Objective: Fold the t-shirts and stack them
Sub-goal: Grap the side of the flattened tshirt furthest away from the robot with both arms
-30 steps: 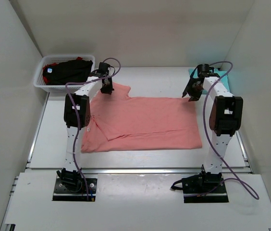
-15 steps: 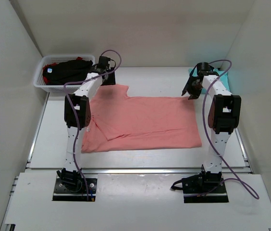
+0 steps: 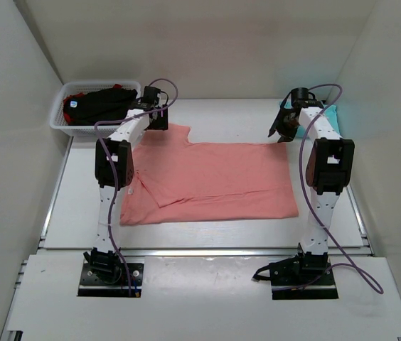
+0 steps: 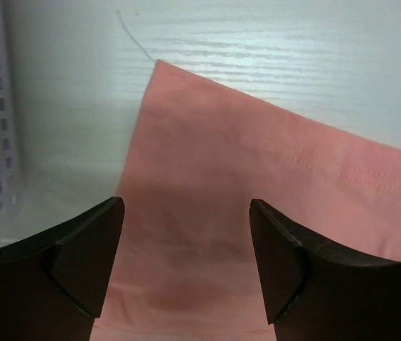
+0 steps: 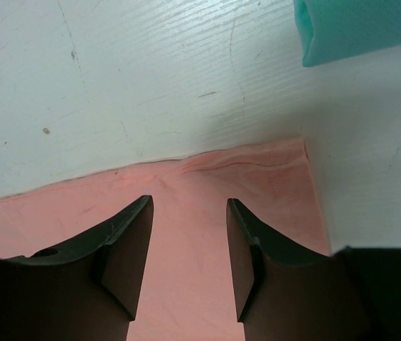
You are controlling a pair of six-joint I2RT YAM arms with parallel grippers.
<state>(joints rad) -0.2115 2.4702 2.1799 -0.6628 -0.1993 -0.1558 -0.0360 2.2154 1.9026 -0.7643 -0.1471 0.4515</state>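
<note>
Salmon-pink t-shirt (image 3: 211, 181) lies spread flat in the middle of the bench (image 3: 236, 117), partly folded, with a flap turned in along its left side. The left tool (image 3: 156, 117) hangs over the shirt's far left corner, just beside the white mesh basket (image 3: 57, 119). The left wrist view shows its two fingers (image 4: 79, 256) spread wide, with pink cloth and its stitched hem between them and nothing pinched. The right tool (image 3: 281, 132) hangs over the far right corner, its fingers likewise spread apart above the cloth edge, holding nothing. Whether either tool's tips touch the fabric cannot be told. A teal t-shirt (image 3: 334, 117) lies on the bench near that corner, apart from the pink one. A black t-shirt (image 3: 101, 105) and a red t-shirt (image 3: 77, 93) lie heaped in the basket.
</note>
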